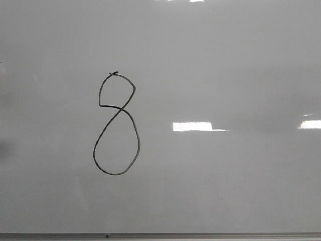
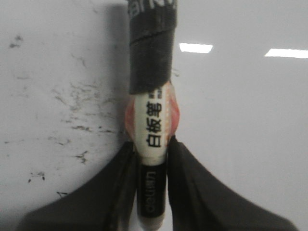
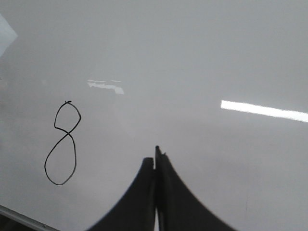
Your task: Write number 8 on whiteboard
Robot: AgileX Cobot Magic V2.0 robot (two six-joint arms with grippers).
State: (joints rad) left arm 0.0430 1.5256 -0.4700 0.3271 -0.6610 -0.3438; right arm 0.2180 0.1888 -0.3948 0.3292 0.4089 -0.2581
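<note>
In the front view there is one whiteboard [image 1: 225,60] filling the frame and one number 8 [image 1: 116,124] drawn on it in thin black line, left of the board's middle and well above the grey frame strip [image 1: 200,235] along the lower edge. The figure is whole: a small angular upper loop, a larger oval lower loop, a tiny tick on top. Two bright reflections lie to the right of the 8, the farther one cut off by the picture's edge. No arm or gripper shows here.

In the left wrist view the left gripper [image 2: 151,159] is clenched on one marker pen [image 2: 153,125], its two dark fingers [image 2: 192,187] pressed against the barrel's sides. The pen has a white label with black characters and a band of dark tape [image 2: 151,53] further along; its tip is cut off by the frame. Small dark smudges [image 2: 77,106] speckle the board beside the pen. The 8 is out of this view.

In the right wrist view the right gripper [image 3: 155,163] is closed with nothing between its fingers, which meet in a point. One 8 [image 3: 63,143] shows on the board [image 3: 192,57], well apart from the fingers, near the frame strip [image 3: 19,216] at the corner.
</note>
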